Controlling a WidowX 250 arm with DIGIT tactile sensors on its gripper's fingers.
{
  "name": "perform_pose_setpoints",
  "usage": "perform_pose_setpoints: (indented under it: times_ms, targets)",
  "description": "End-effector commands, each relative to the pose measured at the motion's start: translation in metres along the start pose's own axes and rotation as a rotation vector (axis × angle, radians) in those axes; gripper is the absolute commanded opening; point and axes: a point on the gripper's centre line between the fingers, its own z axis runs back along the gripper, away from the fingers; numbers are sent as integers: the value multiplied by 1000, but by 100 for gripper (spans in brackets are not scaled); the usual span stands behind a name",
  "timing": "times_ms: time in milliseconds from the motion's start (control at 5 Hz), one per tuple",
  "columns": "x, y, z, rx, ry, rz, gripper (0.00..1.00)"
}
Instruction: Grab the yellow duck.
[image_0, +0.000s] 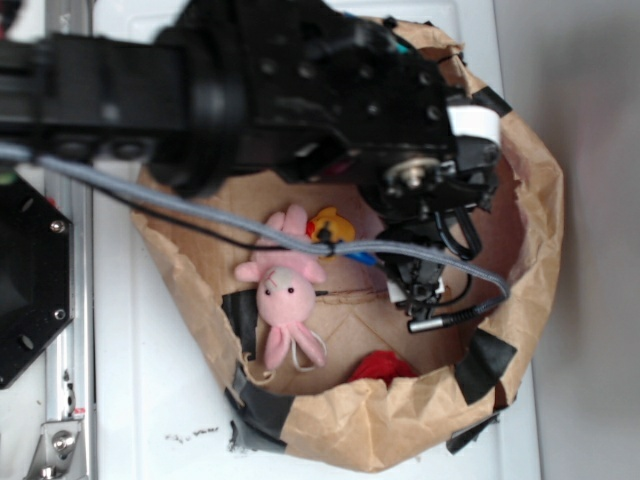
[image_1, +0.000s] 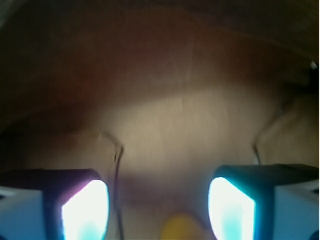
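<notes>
The yellow duck (image_0: 332, 225) lies on the floor of a brown paper bag (image_0: 530, 230), touching the upper right side of the pink plush bunny (image_0: 287, 290). In the wrist view only its blurred yellow top (image_1: 182, 227) shows, at the bottom edge. My gripper (image_1: 157, 195) is open, and its two bright pads stand wide apart on either side of the duck's top. In the exterior view much of the gripper shows below the black arm. One blue fingertip (image_0: 365, 257) shows just right of the duck.
A red object (image_0: 383, 366) lies at the bag's near side, below the gripper. The bag's crumpled walls are patched with black tape (image_0: 487, 362) and ring the objects. A grey cable (image_0: 200, 205) crosses over the bag. The bag stands on a white surface (image_0: 150, 400).
</notes>
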Motion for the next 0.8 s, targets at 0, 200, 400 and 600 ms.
perform_pose_setpoints:
  times_ms: [0,200,400,600]
  targets:
    - [1,-11,22,-26,-49,6,100]
    - [-4,-9,17,-24,-35,10,100]
    - [-9,-8,7,-24,-18,-15,100]
    - [-19,-5,-2,-4,5,-32,100]
